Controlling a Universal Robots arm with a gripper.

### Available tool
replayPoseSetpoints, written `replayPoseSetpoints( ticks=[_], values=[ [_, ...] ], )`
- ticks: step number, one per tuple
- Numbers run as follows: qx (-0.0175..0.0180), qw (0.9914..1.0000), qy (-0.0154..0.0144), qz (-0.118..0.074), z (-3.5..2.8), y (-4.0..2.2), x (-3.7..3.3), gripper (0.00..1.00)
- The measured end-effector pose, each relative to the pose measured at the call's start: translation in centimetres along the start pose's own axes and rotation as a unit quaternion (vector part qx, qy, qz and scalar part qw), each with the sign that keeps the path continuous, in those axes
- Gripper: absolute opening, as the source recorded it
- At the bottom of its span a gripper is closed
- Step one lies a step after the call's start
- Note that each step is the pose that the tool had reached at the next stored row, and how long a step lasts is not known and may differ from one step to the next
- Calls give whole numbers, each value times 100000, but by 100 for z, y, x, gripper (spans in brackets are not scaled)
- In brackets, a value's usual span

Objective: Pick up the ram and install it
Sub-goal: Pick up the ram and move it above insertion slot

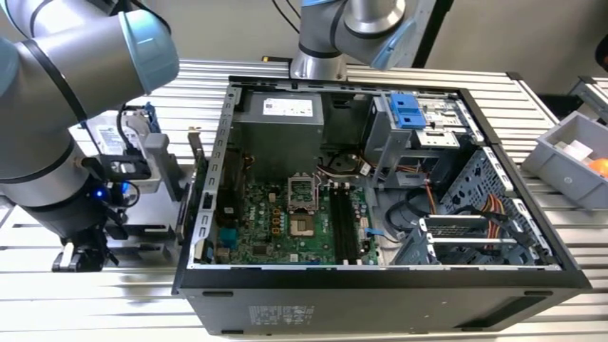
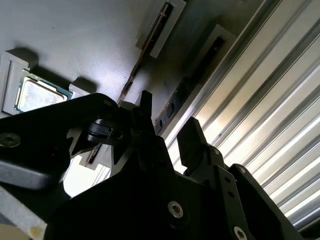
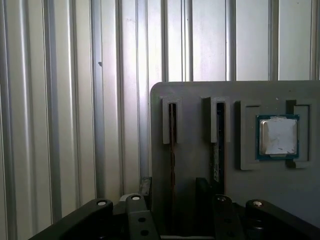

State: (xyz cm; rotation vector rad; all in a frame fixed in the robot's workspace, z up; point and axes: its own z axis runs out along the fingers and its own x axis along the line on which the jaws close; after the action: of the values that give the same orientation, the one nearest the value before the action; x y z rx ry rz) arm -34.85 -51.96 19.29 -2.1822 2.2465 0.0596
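Ram stands on edge in the outer slot of a grey holder tray, the slot nearest the tray's edge. It is not lifted and not yet in the computer. In the second wrist view the same stick shows small dark chips along its side.

Gripper is down over that slot with its fingers spread. There is one finger on each side of the ram and a gap shows on both sides. It is not pinching anything. The second wrist view gives the same picture, with the two black fingertips straddling the stick.

The next slot over holds a second thin stick, dark with a blue-green edge, also on edge. Past that, a square silver processor chip lies flat in its own pocket of the tray.

The tray sits on a ribbed metal table.

In the exterior view the arm reaches down low on the exterior view's left, outside the open computer case. The case lies on its side with the green motherboard exposed, and the black memory slots run beside the processor socket. A blue-handled drive frame sits in the upper bay. A grey bin stands on the table at the exterior view's right, apart from the case.
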Motion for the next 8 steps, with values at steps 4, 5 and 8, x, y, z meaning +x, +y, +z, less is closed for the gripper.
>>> replayPoseSetpoints(
  ticks=[4,5,8],
  values=[
    [10,100000,-10,-1,3,0,0,100],
    [5,100000,-8,1,2,0,0,100],
    [5,100000,-7,0,3,0,0,100]
  ],
)
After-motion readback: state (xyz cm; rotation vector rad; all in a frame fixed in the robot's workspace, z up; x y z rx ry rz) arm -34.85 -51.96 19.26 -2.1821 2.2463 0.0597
